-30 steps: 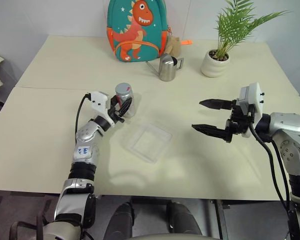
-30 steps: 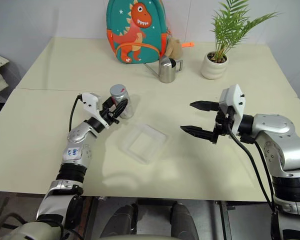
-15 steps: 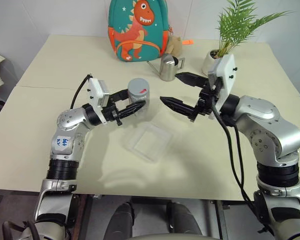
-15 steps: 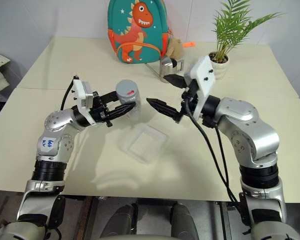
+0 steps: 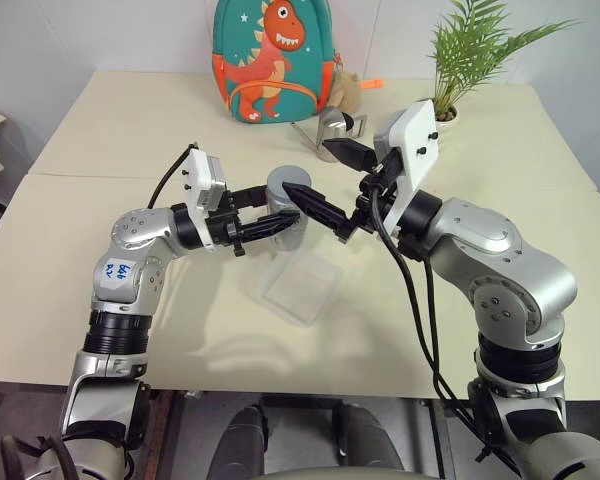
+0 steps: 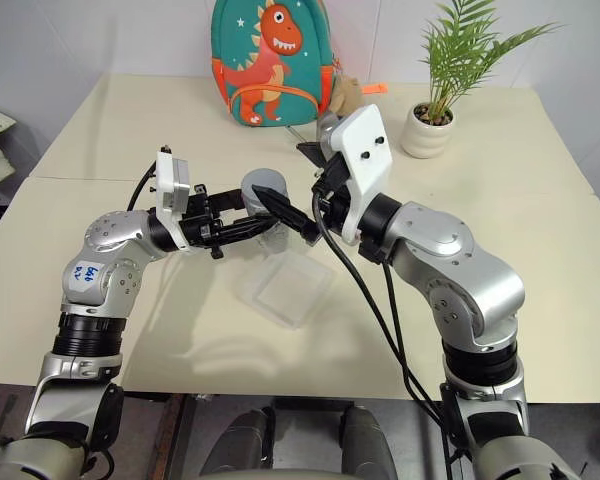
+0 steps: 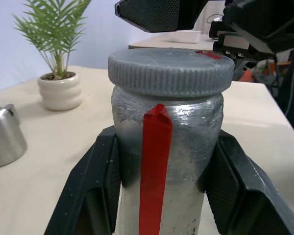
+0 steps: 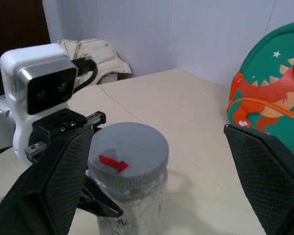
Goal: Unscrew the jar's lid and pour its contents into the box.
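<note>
head stereo pair looks forward and down over the table (image 5: 100, 290) from the near edge, both eyes covering one scene with a slight sideways offset: arms in the middle, backpack (image 5: 275, 60) and plant (image 5: 470, 60) at the far edge. left wrist camera sits very close behind the jar (image 7: 169, 161), looking level along its own fingers (image 7: 93, 191) toward the plant. right wrist camera looks from slightly above at the lid (image 8: 127, 149) and back toward the left wrist. all four views share the jar.
</note>
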